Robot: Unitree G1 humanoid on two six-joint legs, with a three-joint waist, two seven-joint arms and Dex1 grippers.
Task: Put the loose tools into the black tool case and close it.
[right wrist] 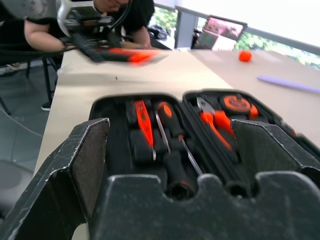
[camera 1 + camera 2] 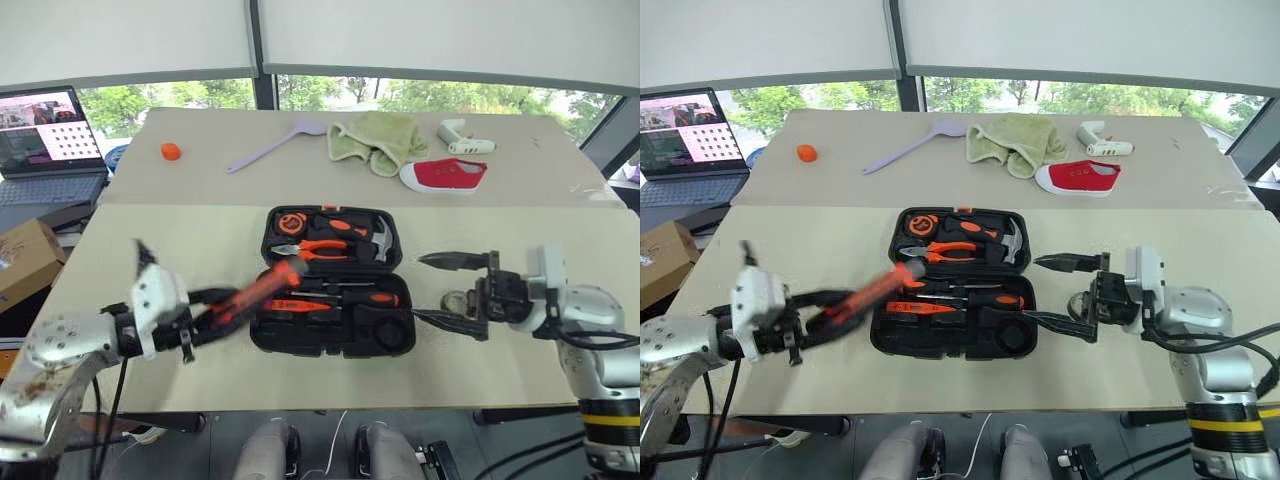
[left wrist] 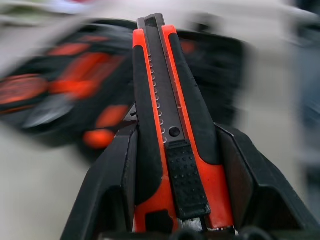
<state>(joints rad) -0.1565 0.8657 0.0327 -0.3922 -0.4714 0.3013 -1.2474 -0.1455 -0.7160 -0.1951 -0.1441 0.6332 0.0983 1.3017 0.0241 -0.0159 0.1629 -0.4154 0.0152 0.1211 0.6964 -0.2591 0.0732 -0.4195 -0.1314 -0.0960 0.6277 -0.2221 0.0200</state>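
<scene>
I am holding the utility knife [image 2: 258, 288] in the left gripper [image 2: 205, 312], its two black fingers clamped on the knife's rear end while the orange-and-black body is angling up and to the right, with its tip hanging over the near-left part of the black tool case [image 2: 331, 281]. The left wrist view is showing the knife [image 3: 172, 135] squeezed between both fingers [image 3: 107, 185], slider facing the camera.

The case is lying open at the middle of the near bench [image 2: 150, 390], its two halves side by side, one far and one near. The far half is carrying the pliers [image 2: 318, 248], the hammer [image 2: 381, 241] and a round orange-and-black tape measure [image 2: 289, 222]. The near half is carrying two screwdrivers [image 2: 355, 297] and the slim orange tester pen [image 2: 292, 305] in their slots.

My right gripper [image 2: 452, 292] is hovering just to the right of the case, pointing left toward it, its fingers spread wide apart and holding nothing. A small grey tape roll [image 2: 456, 300] is sitting on the bench between those fingers.

On the far bench, well apart from the case, a small orange ball [image 2: 170, 151], a lilac spatula [image 2: 270, 145], a green cloth [image 2: 378, 138], a red shoe [image 2: 444, 174] and a white tool [image 2: 462, 137] are lying spread out. A laptop [image 2: 45, 145] is standing open at the far left, beside a cardboard box [image 2: 25, 258].
</scene>
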